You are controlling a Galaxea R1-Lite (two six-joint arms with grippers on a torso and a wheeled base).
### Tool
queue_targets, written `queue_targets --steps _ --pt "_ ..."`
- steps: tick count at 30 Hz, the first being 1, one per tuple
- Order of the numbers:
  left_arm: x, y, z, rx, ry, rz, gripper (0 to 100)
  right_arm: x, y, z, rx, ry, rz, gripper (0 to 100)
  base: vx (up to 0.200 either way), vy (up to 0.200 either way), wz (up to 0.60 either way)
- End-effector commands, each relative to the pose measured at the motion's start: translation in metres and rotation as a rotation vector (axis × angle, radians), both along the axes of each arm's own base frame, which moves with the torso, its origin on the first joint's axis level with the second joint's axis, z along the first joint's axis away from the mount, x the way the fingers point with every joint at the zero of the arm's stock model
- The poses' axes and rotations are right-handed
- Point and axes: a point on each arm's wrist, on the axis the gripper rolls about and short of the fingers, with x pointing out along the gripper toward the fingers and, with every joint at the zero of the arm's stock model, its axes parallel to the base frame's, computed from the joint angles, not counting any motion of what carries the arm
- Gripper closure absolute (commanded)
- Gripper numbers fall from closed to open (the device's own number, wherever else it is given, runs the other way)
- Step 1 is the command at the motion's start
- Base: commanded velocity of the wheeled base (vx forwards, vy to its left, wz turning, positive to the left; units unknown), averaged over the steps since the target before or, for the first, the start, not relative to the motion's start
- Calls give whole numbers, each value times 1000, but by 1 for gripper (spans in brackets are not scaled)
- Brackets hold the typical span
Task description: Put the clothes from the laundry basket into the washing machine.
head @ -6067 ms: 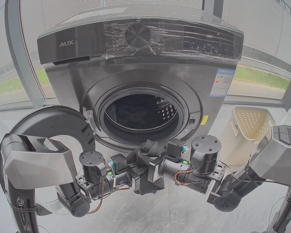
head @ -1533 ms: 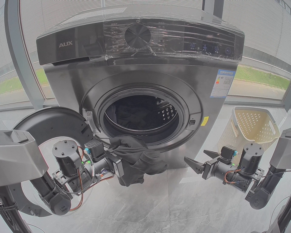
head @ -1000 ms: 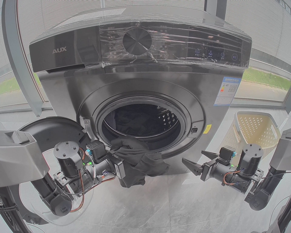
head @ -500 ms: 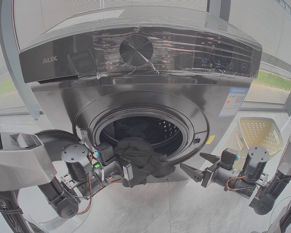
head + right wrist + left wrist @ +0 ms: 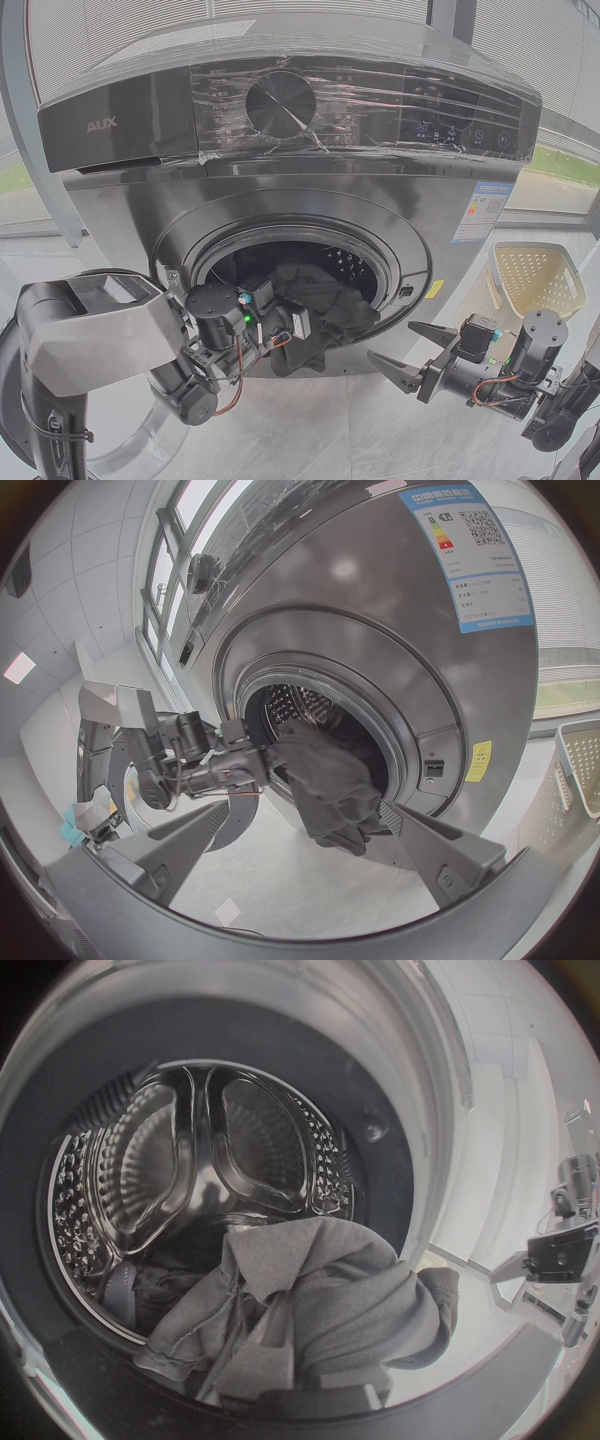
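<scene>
The washing machine (image 5: 287, 187) faces me with its drum (image 5: 350, 265) open and dark clothes lying inside. My left gripper (image 5: 310, 322) is shut on a dark grey garment (image 5: 331, 303) at the lower rim of the drum's mouth. Part of the cloth is over the rim and part hangs down the front. The left wrist view shows the bunched garment (image 5: 312, 1297) before the steel drum (image 5: 206, 1160). My right gripper (image 5: 405, 350) stands open and holds nothing, low to the right of the door opening. The cream laundry basket (image 5: 537, 275) stands at the right.
The machine's round door (image 5: 150, 431) is swung open at the left, behind my left arm. Grey floor tiles (image 5: 325, 431) lie in front of the machine. Windows run behind it. In the right wrist view, the garment (image 5: 331, 780) hangs from the drum's rim beside the left arm (image 5: 206, 764).
The camera has come closer to the machine. My right gripper let go of the garment and drew off to the right. My left gripper carried it up into the drum's mouth.
</scene>
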Motion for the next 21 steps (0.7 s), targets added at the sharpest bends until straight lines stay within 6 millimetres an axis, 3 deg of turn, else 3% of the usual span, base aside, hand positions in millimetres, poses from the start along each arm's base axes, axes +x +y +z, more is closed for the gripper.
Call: queue_targets --steps 1,9,13,21 --pt "39 -25 -35 -18 -1 30 100 -4 -1 5 5 -12 7 0 0 0 0" --pt "88 -39 -39 -1 23 114 100 -7 -1 3 -2 -3 16 0 0 0 0" --pt "117 -34 -48 6 23 159 100 -7 -1 2 -3 -2 16 0 0 0 0" --pt "162 -27 -37 -9 -29 303 100 -9 -1 1 -8 4 21 0 0 0 0"
